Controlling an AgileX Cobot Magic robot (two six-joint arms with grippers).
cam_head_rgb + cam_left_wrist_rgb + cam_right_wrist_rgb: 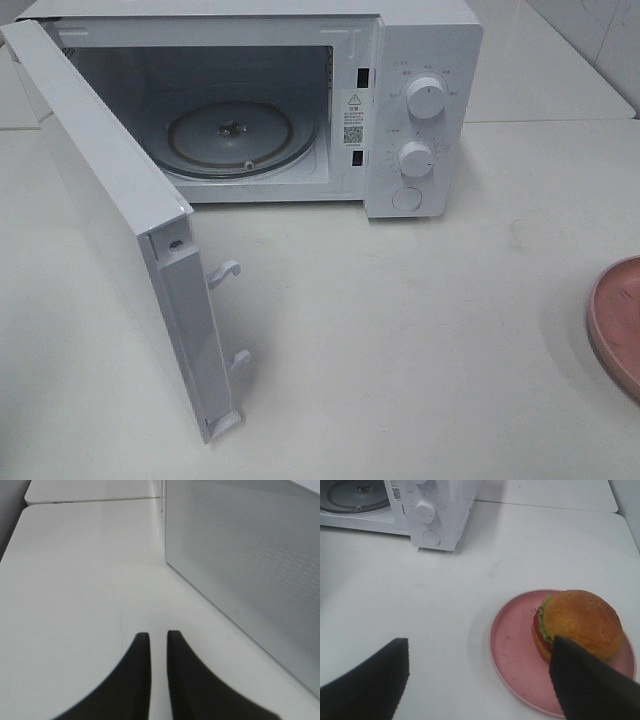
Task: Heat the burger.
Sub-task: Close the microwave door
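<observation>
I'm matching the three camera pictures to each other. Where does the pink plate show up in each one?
Exterior high: pink plate, cut off at the right edge.
Left wrist: not in it.
Right wrist: lower right, whole, carrying the burger.
Shared landmark: the microwave, whose knobs show in the exterior high and right wrist views.

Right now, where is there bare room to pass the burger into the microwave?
Bare tabletop runs from the pink plate to the microwave front. The cavity is empty above the glass turntable. Tightest on the left, where the open door juts forward. The burger sits on the plate.
</observation>
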